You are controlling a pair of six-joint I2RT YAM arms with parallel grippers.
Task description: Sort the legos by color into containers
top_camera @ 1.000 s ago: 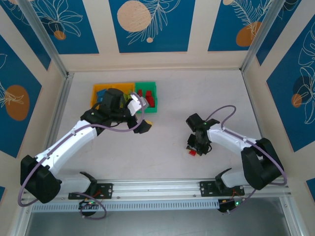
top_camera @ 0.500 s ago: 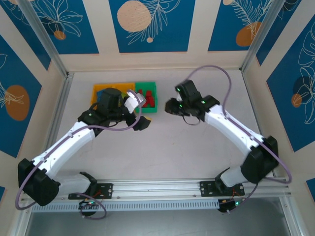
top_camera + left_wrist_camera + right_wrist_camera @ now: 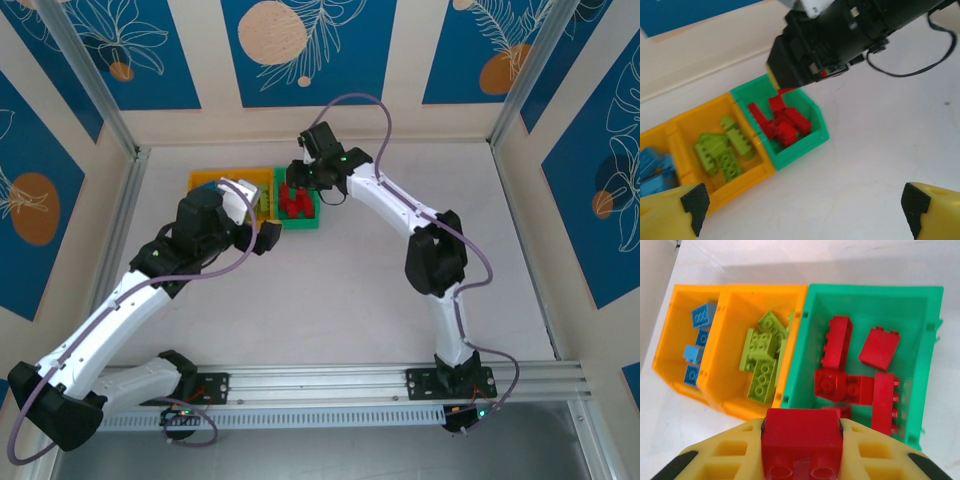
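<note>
Right gripper (image 3: 802, 437) is gripping one red brick (image 3: 802, 447) at lower centre, hovering above the green bin (image 3: 870, 290), rightmost beside two orange bins (image 3: 740, 289); left gripper (image 3: 802, 202) is gaping wide.

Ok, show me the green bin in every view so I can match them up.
Top external: the green bin sits back centre-left, at the right end of the bin row.
Left wrist: the bin is just left of centre, holding red bricks.
Right wrist: the bin is upper right.
Shared landmark: the orange-yellow bin of lime bricks, adjoining on its left.
</note>
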